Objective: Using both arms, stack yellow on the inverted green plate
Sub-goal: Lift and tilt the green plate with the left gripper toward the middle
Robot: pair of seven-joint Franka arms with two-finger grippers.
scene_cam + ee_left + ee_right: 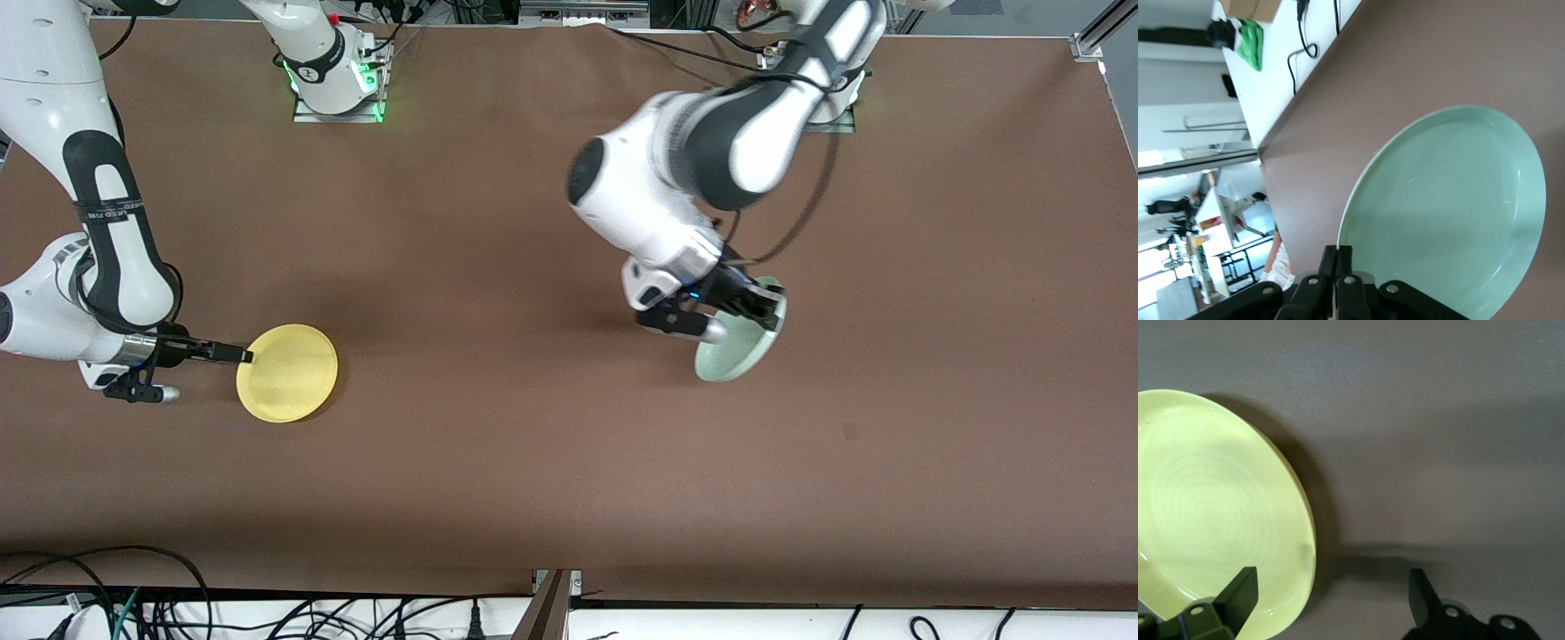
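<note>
The left gripper (pixel 745 307) covers the upper part of the green plate (pixel 742 354); right wrist view's lower-left edge crops the yellow plate (pixel 1211 513).

i'm looking at a brown table (pixel 498 462), black cables (pixel 133 604) along its near white edge (pixel 800 622), soft overhead light.

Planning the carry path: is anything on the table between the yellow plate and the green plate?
Nothing: in the front view only bare brown table lies between the yellow plate and the green plate.
</note>
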